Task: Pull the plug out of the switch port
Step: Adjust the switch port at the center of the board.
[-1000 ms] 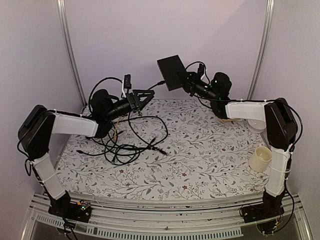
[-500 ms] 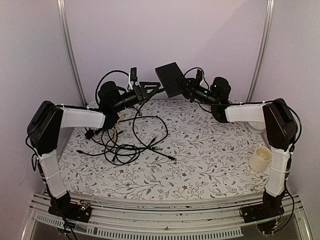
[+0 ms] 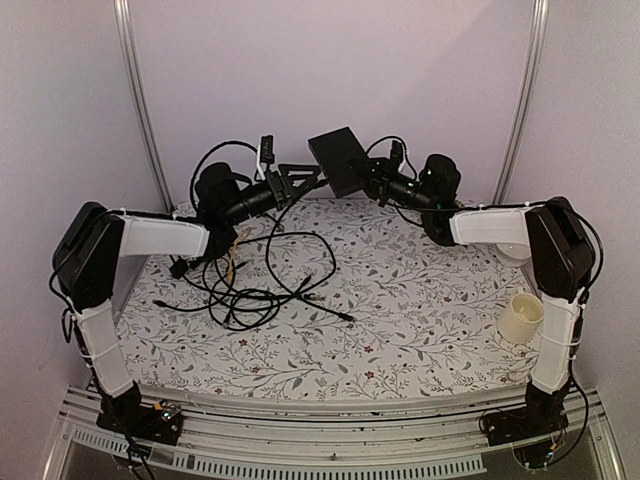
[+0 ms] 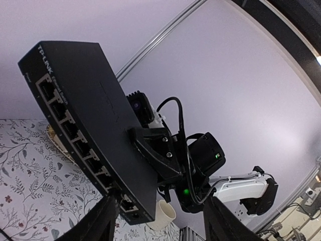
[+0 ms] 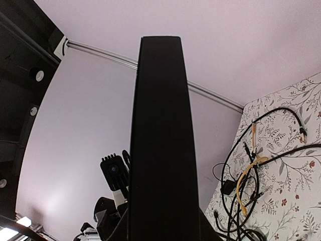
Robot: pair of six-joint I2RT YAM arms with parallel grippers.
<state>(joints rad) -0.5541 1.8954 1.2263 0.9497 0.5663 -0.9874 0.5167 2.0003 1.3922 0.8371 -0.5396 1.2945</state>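
Note:
My right gripper (image 3: 366,178) is shut on the flat black switch (image 3: 338,160) and holds it in the air at the back. In the right wrist view the switch (image 5: 160,130) is an edge-on slab between the fingers of that gripper (image 5: 160,223). My left gripper (image 3: 314,174) is open at the switch's lower left corner. In the left wrist view the switch (image 4: 95,115) shows its row of ports, and the gripper (image 4: 163,202) straddles its near corner. The left finger (image 4: 106,218) overlaps the port row there. The ports I can see look empty. I cannot make out a plug.
A tangle of black cables (image 3: 245,285) lies on the floral table (image 3: 420,330) at the left, with a loose end (image 3: 345,318) near the middle. A yellow cable (image 5: 246,183) runs through it. A cream cup (image 3: 521,318) stands at the right, by the right arm.
My left gripper has risen and moved right to the switch's corner. The switch has shifted slightly left. The cable on the table has shifted and its loose end now lies further right.

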